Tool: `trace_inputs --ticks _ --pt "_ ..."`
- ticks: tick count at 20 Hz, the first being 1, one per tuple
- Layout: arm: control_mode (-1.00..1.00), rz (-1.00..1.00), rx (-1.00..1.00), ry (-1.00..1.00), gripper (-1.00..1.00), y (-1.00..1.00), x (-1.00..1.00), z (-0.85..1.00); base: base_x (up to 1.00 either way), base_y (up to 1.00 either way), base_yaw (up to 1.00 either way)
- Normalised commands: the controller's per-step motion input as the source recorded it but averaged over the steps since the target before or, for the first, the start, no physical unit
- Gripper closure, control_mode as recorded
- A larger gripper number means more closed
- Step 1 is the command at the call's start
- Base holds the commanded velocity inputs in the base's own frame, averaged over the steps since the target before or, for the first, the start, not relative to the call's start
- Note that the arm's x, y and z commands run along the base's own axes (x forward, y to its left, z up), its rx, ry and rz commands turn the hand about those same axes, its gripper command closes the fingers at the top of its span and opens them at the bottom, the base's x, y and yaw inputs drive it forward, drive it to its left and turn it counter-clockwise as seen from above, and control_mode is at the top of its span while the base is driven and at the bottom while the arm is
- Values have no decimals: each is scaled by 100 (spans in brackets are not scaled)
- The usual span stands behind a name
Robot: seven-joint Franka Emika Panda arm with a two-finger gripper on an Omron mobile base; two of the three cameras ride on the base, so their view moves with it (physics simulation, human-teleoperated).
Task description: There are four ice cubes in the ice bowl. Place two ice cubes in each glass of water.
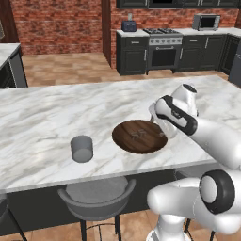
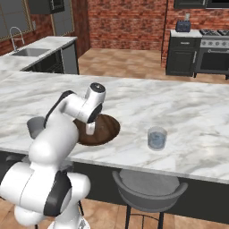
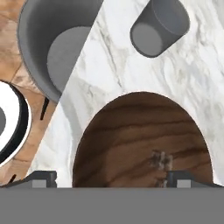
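On the marble counter [image 1: 42, 117], a glass of water [image 1: 82, 148] is seen at the left. To its right the ice bowl [image 1: 140, 136] lies, with the ice cubes [image 1: 140, 135] clustered near its middle. The claw [image 3: 111, 177] hangs just above the bowl, released and grasping nothing. The second glass [image 2: 157, 138] stands further right. For a good pick, one single cube should be centred between the fingers before descending, so neighbours are not pushed away.
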Motion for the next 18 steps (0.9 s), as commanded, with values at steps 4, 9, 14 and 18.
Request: trace_inputs --ticks 4,9,14,18 --pt "-100 22 0 1 -100 15 27 -13 0 0 0" --pt "-100 -3 -3 6 -100 37 15 -24 0 0 0" --pt "-100 -11 -5 8 -100 18 9 -47 0 0 0" --pt "-100 -17 -1 6 -100 0 6 -51 0 0 0"
